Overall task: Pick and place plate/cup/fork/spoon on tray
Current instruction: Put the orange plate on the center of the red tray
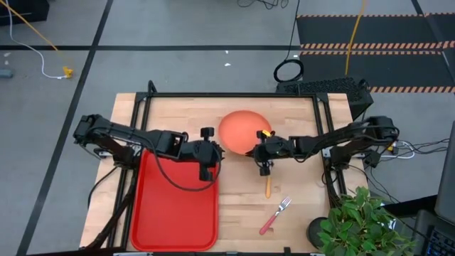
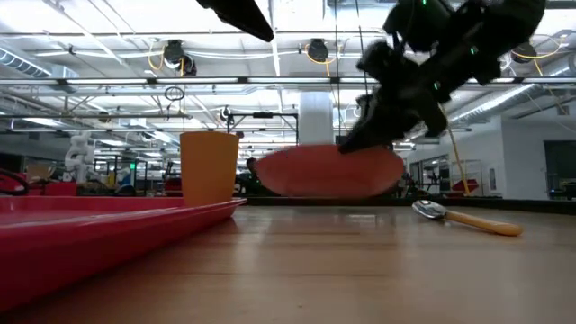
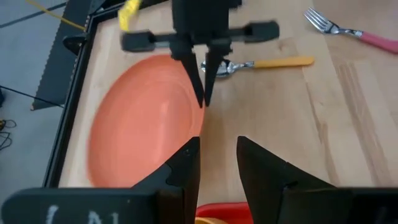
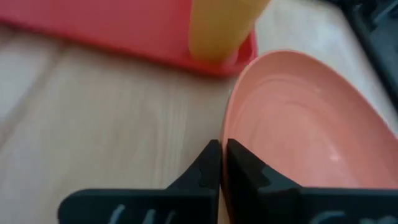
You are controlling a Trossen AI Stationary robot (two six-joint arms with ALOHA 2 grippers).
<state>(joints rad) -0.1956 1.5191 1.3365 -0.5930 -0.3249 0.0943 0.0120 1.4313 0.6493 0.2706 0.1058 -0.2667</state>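
Observation:
The salmon-orange plate (image 1: 238, 130) is at the table's middle, toward the far edge, and is tilted in the low view (image 2: 324, 173). My right gripper (image 1: 261, 152) is shut on the plate's near right rim. The yellow-orange cup (image 2: 209, 167) stands upright on the far right corner of the red tray (image 1: 174, 206). My left gripper (image 3: 217, 165) is open above the cup, clear of it. The orange-handled spoon (image 1: 268, 186) and the pink-handled fork (image 1: 276, 215) lie flat on the wood to the right of the tray. My right gripper pinches the plate's raised rim (image 4: 231, 134) between its two fingers, one on the inside and one on the outside. The fingers (image 3: 200, 81) come from the right, at a slant. The held side is raised and the plate tilts; whether its far edge touches the table I cannot tell.
A black metal frame (image 1: 227, 94) runs along the table's far edge and sides. A potted plant (image 1: 362, 220) stands at the near right corner. Bare wood lies between the tray and the spoon.

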